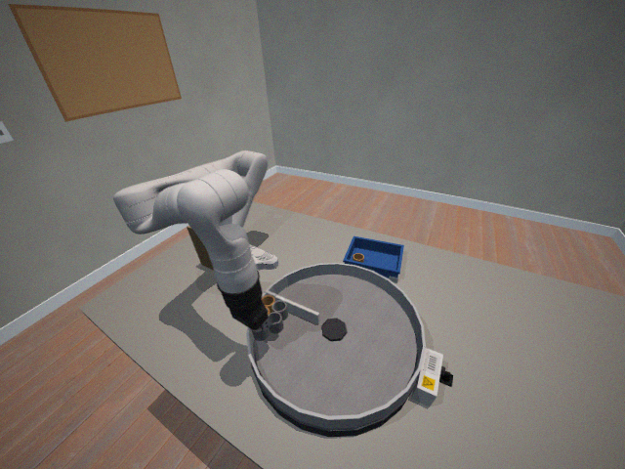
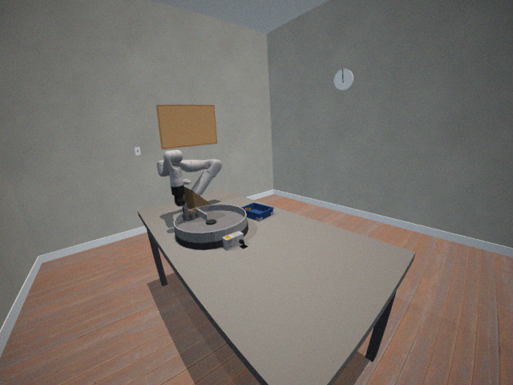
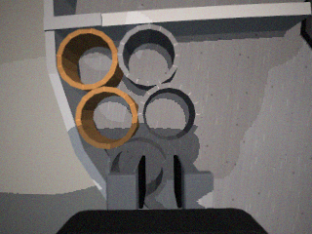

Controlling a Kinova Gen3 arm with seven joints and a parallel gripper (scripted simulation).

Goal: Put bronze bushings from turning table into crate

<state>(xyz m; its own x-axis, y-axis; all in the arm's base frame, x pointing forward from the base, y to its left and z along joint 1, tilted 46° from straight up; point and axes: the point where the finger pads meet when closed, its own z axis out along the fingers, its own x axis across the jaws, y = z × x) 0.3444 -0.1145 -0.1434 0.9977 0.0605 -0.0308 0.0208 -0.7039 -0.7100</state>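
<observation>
The arm (image 1: 212,196) (image 2: 192,165) is pale, off-white, with smooth rounded tubular segments and bulbous joints, thin dark seam lines ringing them. Its wrist end (image 1: 244,305) (image 2: 178,194) turns black and blocky. The gripper (image 3: 159,174) has a black body, squared grey blocks and slim black pads (image 3: 141,181) lining the fingers.
</observation>
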